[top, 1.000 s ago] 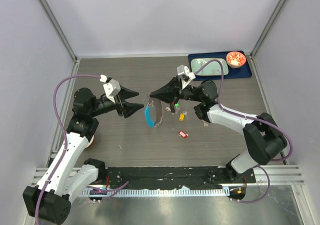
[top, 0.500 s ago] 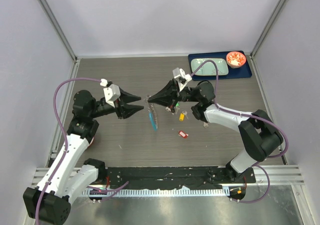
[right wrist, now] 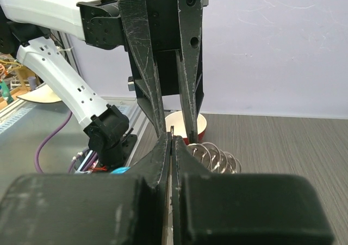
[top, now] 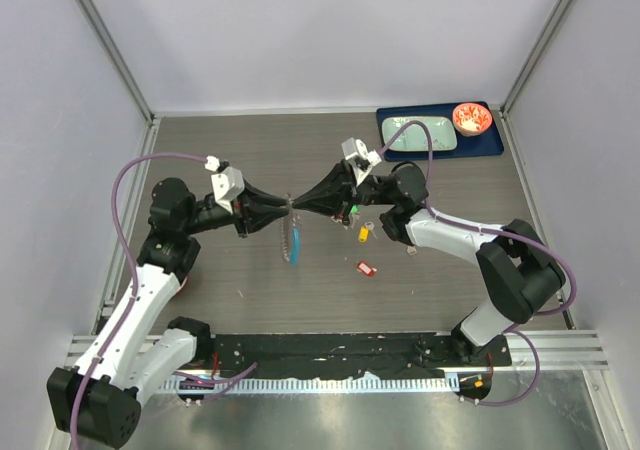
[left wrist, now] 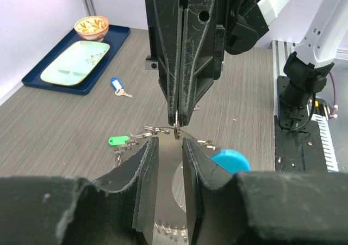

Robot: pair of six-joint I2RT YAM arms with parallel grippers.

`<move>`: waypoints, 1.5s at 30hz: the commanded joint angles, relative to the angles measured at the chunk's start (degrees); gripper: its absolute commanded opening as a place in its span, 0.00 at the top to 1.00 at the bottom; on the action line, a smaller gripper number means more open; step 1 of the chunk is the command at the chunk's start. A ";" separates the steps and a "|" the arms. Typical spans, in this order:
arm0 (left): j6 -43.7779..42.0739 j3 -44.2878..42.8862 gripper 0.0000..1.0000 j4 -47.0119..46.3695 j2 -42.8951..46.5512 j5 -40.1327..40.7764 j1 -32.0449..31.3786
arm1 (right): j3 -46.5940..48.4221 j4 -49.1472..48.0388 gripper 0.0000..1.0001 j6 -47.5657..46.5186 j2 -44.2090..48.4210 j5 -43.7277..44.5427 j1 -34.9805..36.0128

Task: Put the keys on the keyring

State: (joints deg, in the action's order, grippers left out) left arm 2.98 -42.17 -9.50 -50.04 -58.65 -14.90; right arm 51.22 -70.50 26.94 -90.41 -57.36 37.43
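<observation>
shiny thin metal keyring (top: 289, 232)

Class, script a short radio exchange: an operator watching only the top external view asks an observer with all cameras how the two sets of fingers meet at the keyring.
Operator: From above, the tips just seem to touch. Are the left fingers closed?
Observer: No. The left wrist view shows a gap between the left fingers, with the keyring wire at its mouth.
Operator: And the right?
Observer: The right wrist view shows the right fingers pressed together, pinching that wire at their tips.
</observation>
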 commanded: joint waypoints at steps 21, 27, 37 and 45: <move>1.32 -1.51 0.97 -1.40 -0.93 -2.70 -1.54 | 2.92 0.80 0.99 -5.14 0.06 0.59 1.33; -10.95 -4.23 1.00 13.92 -0.41 2.90 -2.94 | 3.09 4.48 0.89 -6.71 1.02 1.20 1.33; -32.42 -3.97 1.00 33.14 4.16 23.76 -13.49 | -4.80 29.13 0.47 -12.51 13.04 12.16 1.33; -36.82 -2.48 1.00 34.63 6.71 28.58 -17.62 | -14.39 42.36 0.35 -17.70 25.36 23.25 1.33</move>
State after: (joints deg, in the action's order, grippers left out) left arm -29.19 -44.71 24.99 -45.41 -34.35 -30.48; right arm 40.77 -36.51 13.74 -69.97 -41.87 38.52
